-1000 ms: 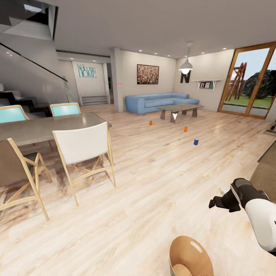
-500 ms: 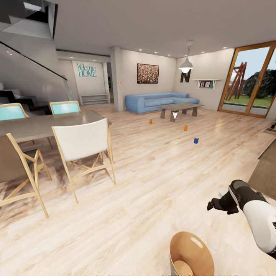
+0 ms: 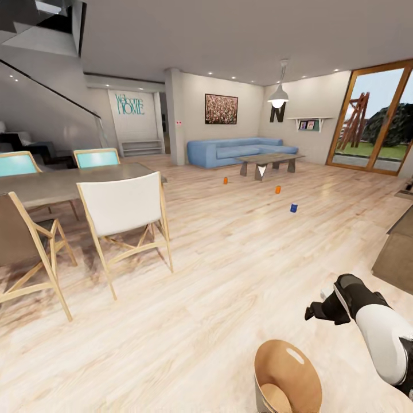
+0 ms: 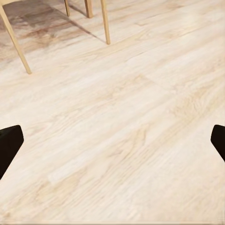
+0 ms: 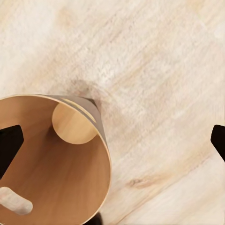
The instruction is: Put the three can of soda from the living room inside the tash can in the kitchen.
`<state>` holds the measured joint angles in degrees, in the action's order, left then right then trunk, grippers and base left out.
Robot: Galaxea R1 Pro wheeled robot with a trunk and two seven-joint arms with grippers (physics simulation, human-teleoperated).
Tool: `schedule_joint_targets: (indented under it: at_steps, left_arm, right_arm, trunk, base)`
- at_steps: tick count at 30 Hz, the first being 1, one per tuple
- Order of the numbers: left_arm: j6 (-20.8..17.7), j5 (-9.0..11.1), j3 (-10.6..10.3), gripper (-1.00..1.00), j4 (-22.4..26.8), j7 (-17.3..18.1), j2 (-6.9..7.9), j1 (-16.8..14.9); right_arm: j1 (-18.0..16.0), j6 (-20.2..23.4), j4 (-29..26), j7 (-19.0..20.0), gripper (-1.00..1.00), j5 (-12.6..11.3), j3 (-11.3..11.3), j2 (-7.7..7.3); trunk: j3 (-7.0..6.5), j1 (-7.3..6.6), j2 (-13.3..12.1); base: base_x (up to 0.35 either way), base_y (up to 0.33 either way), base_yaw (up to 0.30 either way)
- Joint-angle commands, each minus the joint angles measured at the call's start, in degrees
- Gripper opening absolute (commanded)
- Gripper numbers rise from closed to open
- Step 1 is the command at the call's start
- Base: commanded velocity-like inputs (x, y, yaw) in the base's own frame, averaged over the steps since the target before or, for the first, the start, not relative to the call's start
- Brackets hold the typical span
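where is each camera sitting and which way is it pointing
Head view: on the robot's head, facing forward and down across the plank floor to the sofa and three soda cans; the right gripper and forearm show.
Left wrist view: on the left arm, aimed down at bare floor and chair legs; both dark fingertips sit at the edges, wide apart.
Right wrist view: on the right arm, looking down into the trash can; fingertips at the edges.
Shared: head and right wrist views both show the trash can.

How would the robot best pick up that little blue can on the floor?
The blue can stands upright on the floor, apart from the two orange cans. Probably best gripped around its round side wall, an open hand coming in level from the robot's near side.
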<state>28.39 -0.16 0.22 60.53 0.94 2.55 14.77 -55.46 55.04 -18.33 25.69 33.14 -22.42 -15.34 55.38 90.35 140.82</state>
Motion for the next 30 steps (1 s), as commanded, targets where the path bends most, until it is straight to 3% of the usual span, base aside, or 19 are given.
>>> schedule_joint_targets:
  at_steps: [1, 6, 30]
  left_arm:
    - [0.0, 0.0, 0.0, 1.00, 0.0, 0.0, 0.00, 0.0]
    - [0.0, 0.0, 0.0, 1.00, 0.0, 0.0, 0.00, 0.0]
    - [0.0, 0.1, 0.0, 1.00, 0.0, 0.0, 0.00, 0.0]
  right_arm:
    - [0.0, 0.0, 0.0, -0.1, 1.00, 0.0, 0.0, 0.08]
    - [0.1, -0.1, 0.0, -0.2, 1.00, 0.0, 0.0, 0.27]
    - [0.1, -0.2, 0.0, -0.4, 1.00, 0.1, 0.0, 0.66]
  trunk:
    - [0.18, 0.23, 0.4]
    - [1.08, 1.32, 2.4]
    - [6.40, 1.94, 2.7]
  base:
    - [0.000, 0.000, 0.000]
    - [0.000, 0.000, 0.000]
    - [0.000, 0.000, 0.000]
